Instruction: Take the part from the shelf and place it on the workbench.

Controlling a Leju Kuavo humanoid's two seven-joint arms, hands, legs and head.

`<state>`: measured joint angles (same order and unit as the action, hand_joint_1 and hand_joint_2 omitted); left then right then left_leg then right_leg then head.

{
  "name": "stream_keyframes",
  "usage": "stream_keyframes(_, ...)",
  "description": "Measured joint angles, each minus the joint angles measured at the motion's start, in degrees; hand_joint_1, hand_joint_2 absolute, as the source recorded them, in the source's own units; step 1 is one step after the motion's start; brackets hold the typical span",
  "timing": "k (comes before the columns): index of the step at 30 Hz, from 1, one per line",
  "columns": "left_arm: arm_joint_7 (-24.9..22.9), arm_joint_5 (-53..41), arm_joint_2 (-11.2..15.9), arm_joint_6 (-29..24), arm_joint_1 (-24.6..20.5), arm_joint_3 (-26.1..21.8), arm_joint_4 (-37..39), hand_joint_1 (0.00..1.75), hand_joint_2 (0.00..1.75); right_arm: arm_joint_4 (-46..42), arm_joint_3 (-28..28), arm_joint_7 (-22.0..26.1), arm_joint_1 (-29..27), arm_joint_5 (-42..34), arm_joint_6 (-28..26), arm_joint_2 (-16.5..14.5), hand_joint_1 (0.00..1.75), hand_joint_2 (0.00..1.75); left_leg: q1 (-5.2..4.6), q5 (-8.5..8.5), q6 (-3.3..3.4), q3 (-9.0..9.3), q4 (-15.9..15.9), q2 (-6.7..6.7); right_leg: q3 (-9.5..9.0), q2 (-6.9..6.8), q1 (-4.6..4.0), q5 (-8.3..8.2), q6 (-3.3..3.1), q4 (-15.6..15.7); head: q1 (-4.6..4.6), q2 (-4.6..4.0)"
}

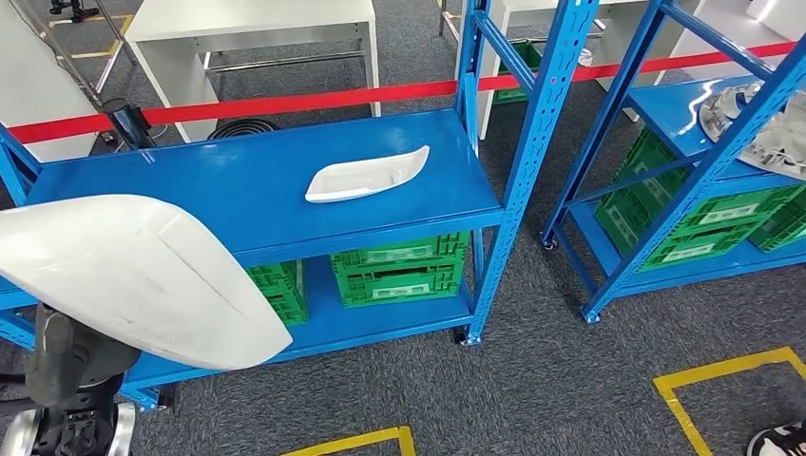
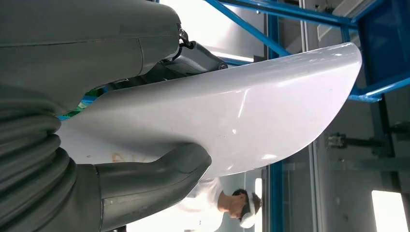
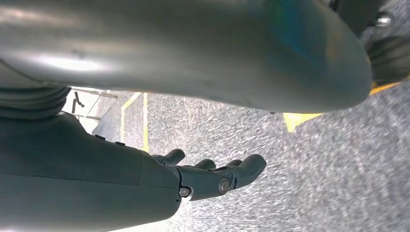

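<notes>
A large white curved part fills the lower left of the head view, in front of the blue shelf. My left hand grips this part, with the thumb on one face and the fingers on the other. Under it my left wrist shows dark. A second, smaller white part lies on the shelf's top board. Hanging above the grey carpet, my right hand holds nothing and its fingers are loosely extended.
Green crates stand on the shelf's lower board. A second blue shelf at the right carries metal parts and more crates. Red tape and white tables lie behind. Yellow floor marks; a person's shoe.
</notes>
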<state>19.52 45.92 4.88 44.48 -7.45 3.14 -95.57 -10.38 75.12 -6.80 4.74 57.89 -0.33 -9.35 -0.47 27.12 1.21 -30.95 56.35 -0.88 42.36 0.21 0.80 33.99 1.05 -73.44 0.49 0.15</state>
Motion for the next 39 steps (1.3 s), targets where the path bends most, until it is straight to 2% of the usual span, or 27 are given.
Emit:
stream_keyframes(1, 0.4, -0.1, 0.1, 0.1, 1.2, -0.6, -0.6, 1.75, 1.75, 0.0, 0.0, 0.5, 0.0, -0.1, 0.1, 0.0, 0.0, 0.0, 0.04, -0.6, -0.12, -0.93, 0.3, -0.11, -0.44, -0.01, 0.04, -0.21, 0.15, -1.7, 0.01, 0.0)
stream_keyframes(2, 0.8, -0.2, 0.3, 0.3, 2.4, -1.3, -1.1, 1.75, 1.75, 0.0, 0.0, 0.9, -0.1, -0.1, 0.1, 0.0, 0.0, 0.0, 0.11, -1.1, -0.3, -1.94, 0.6, -0.21, -1.86, -0.02, 0.07, -1.49, 0.24, -1.5, 0.01, 0.0)
stream_keyframes(3, 1.2, -0.3, 0.4, 0.5, 3.5, -2.1, -1.7, 1.75, 1.75, 0.0, 0.0, 1.2, -0.1, -0.1, 0.2, 0.0, 0.0, 0.0, 0.21, -1.51, -0.53, -2.95, 1.1, -0.28, -4.31, -0.03, 0.13, -2.98, 0.29, 0.8, 0.02, 0.0)
stream_keyframes(4, 1.4, -0.2, 0.6, 0.7, 4.5, -2.8, -2.1, 1.75, 1.75, 0.0, 0.0, 1.3, 0.0, 0.1, 0.3, 0.1, 0.0, 0.0, 0.28, -1.82, -0.8, -3.87, 1.7, -0.33, -7.41, -0.04, 0.17, -3.39, 0.28, 4.7, 0.03, 0.0)
stream_keyframes(6, 1.8, 0.0, 1.0, 0.9, 6.0, -4.2, -3.0, 1.75, 1.75, 0.0, 0.0, 1.3, 0.0, 0.5, 0.6, 0.1, 0.0, 0.0, 0.26, -2.3, -1.43, -5.13, 2.8, -0.31, -12.25, 0.07, 0.04, -2.47, -0.36, 11.7, 0.04, 0.0)
stream_keyframes(8, 2.5, 0.1, 1.4, 0.9, 7.4, -5.4, -3.9, 1.75, 1.75, 0.0, 0.0, 1.4, -0.1, 0.9, 1.0, 0.1, 0.0, 0.0, 0.19, -2.96, -2.18, -5.46, 3.1, -0.26, -13.16, 0.2, -0.28, -1.69, -1.48, 13.8, 0.03, 0.0)
stream_keyframes(10, 3.2, 0.3, 1.9, 0.9, 9.0, -6.8, -4.8, 1.75, 1.75, 0.0, 0.0, 0.9, -0.2, 1.3, 1.1, 0.1, 0.0, 0.0, 0.35, -2.98, -2.98, -5.68, 3.2, -0.09, -12.43, 0.07, -0.23, -2.59, -2.59, 14.0, -0.02, 0.0)
stream_keyframes(12, 3.5, 0.5, 2.4, 0.9, 10.7, -8.2, -5.6, 1.75, 1.75, 0.0, -0.1, 0.1, -0.3, 1.5, 1.2, 0.0, 0.0, 0.0, 0.59, 0.9, -3.71, -6.7, 6.1, 0.33, -11.34, -0.16, 0.0, -3.95, -3.47, 14.3, -0.24, 0.0)
stream_keyframes(14, 3.5, 0.5, 2.4, 0.9, 12.3, -9.3, -6.5, 1.75, 1.75, 0.0, -0.1, -0.3, -0.3, 1.7, 1.6, 0.0, 0.0, 0.0, 0.76, 6.8, -4.3, -8.09, 12.6, 0.6, -9.72, -0.27, 0.01, -5.31, -3.74, 14.3, -0.46, 0.0)
stream_keyframes(15, 3.5, 0.2, 2.4, 0.9, 13.0, -9.6, -7.0, 1.75, 1.75, 0.0, -0.1, -0.4, -0.3, 1.8, 1.8, 0.0, 0.0, 0.0, 0.81, 8.38, -4.48, -8.38, 15.7, 0.61, -8.79, -0.3, 0.0, -5.99, -3.7, 14.3, -0.51, 0.0)
stream_keyframes(16, 3.4, -0.1, 2.3, 0.9, 13.7, -9.8, -7.5, 1.75, 1.75, 0.0, -0.1, -0.5, -0.4, 2.0, 2.0, -0.1, 0.0, 0.0, 0.84, 8.57, -4.57, -8.12, 17.8, 0.61, -7.89, -0.34, 0.0, -6.68, -3.63, 14.2, -0.51, 0.0)
stream_keyframes(18, 3.0, -0.5, 2.1, 0.9, 14.6, -10.2, -8.5, 1.75, 1.75, 0.0, -0.2, -0.7, -0.4, 2.2, 2.1, -0.3, 0.0, 0.0, 0.86, 5.79, -4.44, -4.96, 16.4, 0.64, -6.22, -0.41, 0.0, -8.05, -3.37, 14.1, -0.52, 0.0)
stream_keyframes(19, 2.7, -0.5, 2.0, 0.8, 14.7, -10.3, -8.9, 1.75, 1.75, 0.0, -0.2, -0.7, -0.4, 2.2, 2.1, -0.4, 0.0, 0.0, 0.87, 4.48, -4.23, -1.98, 12.9, 0.69, -5.57, -0.44, 0.01, -8.71, -3.19, 14.1, -0.51, 0.0)
stream_keyframes(21, 2.2, -0.4, 1.9, 0.8, 14.9, -10.7, -9.7, 1.75, 1.75, 0.0, -0.2, -0.2, -0.3, 2.2, 2.3, -0.5, 0.0, 0.0, 0.64, 4.66, -3.6, 4.21, 4.1, 0.85, -4.71, -0.4, -0.11, -9.95, -2.62, 14.0, -0.48, 0.0)
stream_keyframes(22, 1.9, -0.4, 1.8, 0.8, 15.0, -10.8, -10.1, 1.75, 1.75, 0.0, -0.2, 0.3, -0.3, 2.1, 2.5, -0.6, 0.0, 0.0, 0.47, 5.37, -3.21, 5.97, 1.2, 0.91, -4.6, -0.38, -0.13, -10.55, -2.29, 14.2, -0.51, 0.0)
stream_keyframes(24, 1.5, -0.6, 1.6, 1.0, 15.5, -11.1, -10.6, 1.75, 1.75, 0.0, -0.2, 1.6, -0.4, 2.1, 3.0, -0.6, 0.0, 0.0, 0.22, 5.46, -2.25, 6.22, -0.4, 0.9, -4.55, -0.35, -0.1, -11.76, -1.47, 14.7, -0.57, 0.0)
stream_keyframes(25, 1.2, -0.9, 1.4, 1.1, 15.6, -11.1, -10.7, 1.75, 1.75, 0.0, -0.2, 2.1, -0.4, 2.1, 3.1, -0.6, 0.0, 0.0, 0.23, 4.85, -1.7, 5.76, -0.5, 0.77, -4.38, -0.28, -0.02, -11.74, -1.08, 14.7, -0.63, 0.0)
stream_keyframes(26, 1.0, -1.2, 1.1, 1.1, 15.7, -11.2, -10.7, 1.75, 1.75, 0.0, -0.2, 2.6, -0.5, 2.1, 3.2, -0.6, 0.0, 0.0, 0.3, 4.15, -1.11, 5.15, -0.5, 0.64, -3.98, -0.22, 0.02, -10.58, -0.73, 14.0, -0.59, 0.0)
stream_keyframes(28, 0.5, -1.9, 0.4, 1.2, 15.7, -11.1, -10.7, 1.75, 1.75, 0.0, -0.2, 3.7, -0.5, 1.9, 3.2, -0.6, 0.0, 0.0, 0.4, 2.64, -0.24, 3.5, -0.6, 0.41, -2.53, -0.12, 0.06, -5.09, -0.23, 9.4, -0.51, 0.0)
stream_keyframes(29, 0.4, -2.2, 0.0, 1.2, 15.7, -11.0, -10.6, 1.75, 1.75, 0.0, -0.2, 4.4, -0.5, 1.7, 3.2, -0.6, 0.0, 0.0, 0.33, 1.9, 0.0, 2.57, -0.5, 0.38, -1.69, -0.12, 0.03, -2.0, -0.05, 5.7, -0.48, 0.0)
stream_keyframes(30, 0.2, -2.3, -0.3, 1.2, 15.6, -10.8, -10.4, 1.75, 1.75, 0.0, -0.2, 5.3, -0.5, 1.5, 3.2, -0.6, 0.0, 0.0, 0.23, 1.15, 0.1, 1.62, -0.4, 0.33, -1.06, -0.11, 0.01, -0.01, 0.06, 1.9, -0.46, 0.0)
stream_keyframes(31, 0.1, -2.4, -0.7, 1.2, 15.4, -10.6, -10.1, 1.75, 1.75, 0.0, -0.2, 6.1, -0.5, 1.3, 3.2, -0.6, 0.0, 0.0, 0.13, 0.39, 0.14, 0.58, -0.2, 0.28, -0.96, -0.11, 0.0, 0.45, 0.1, -0.9, -0.47, 0.0)
stream_keyframes(32, 0.0, -2.4, -0.9, 1.1, 15.2, -10.3, -9.8, 1.75, 1.75, 0.0, -0.2, 6.7, -0.5, 1.1, 3.2, -0.6, 0.0, 0.0, 0.04, -0.3, 0.12, -0.52, 0.2, 0.23, -1.66, -0.11, -0.03, -0.52, 0.04, -2.1, -0.47, 0.0)
stream_keyframes(34, -0.4, -2.3, -1.4, 1.1, 14.4, -9.7, -9.2, 1.75, 1.75, 0.0, -0.2, 7.2, -0.5, 0.9, 3.1, -0.6, 0.0, 0.0, -0.06, -1.42, -0.06, -2.75, 1.1, 0.2, -6.15, -0.13, -0.2, -3.67, -0.38, 1.6, -0.46, 0.0)
stream_keyframes(36, -0.8, -2.1, -1.8, 0.7, 13.5, -9.2, -8.7, 1.75, 1.75, 0.0, -0.2, 6.9, -0.3, 0.9, 3.0, -0.3, 0.0, 0.0, -0.16, -2.17, -0.49, -4.36, 2.2, 0.17, -12.53, -0.19, -0.55, -3.16, -1.15, 10.1, -0.47, 0.0)
stream_keyframes(37, -0.9, -2.0, -1.9, 0.4, 13.1, -9.0, -8.6, 1.75, 1.75, 0.0, -0.2, 6.5, -0.3, 0.9, 2.9, -0.2, 0.0, 0.0, -0.15, -2.54, -0.78, -4.74, 2.5, 0.1, -14.52, -0.19, -0.73, -2.18, -1.52, 13.3, -0.46, 0.0)
stream_keyframes(39, -0.8, -2.1, -2.1, -0.3, 12.4, -8.9, -8.4, 1.75, 1.75, 0.0, -0.2, 5.9, -0.2, 0.9, 2.9, 0.1, 0.0, 0.0, -0.1, -3.47, -1.5, -5.02, 2.5, -0.08, -15.35, -0.14, -0.97, -1.58, -2.23, 15.8, -0.47, 0.0)
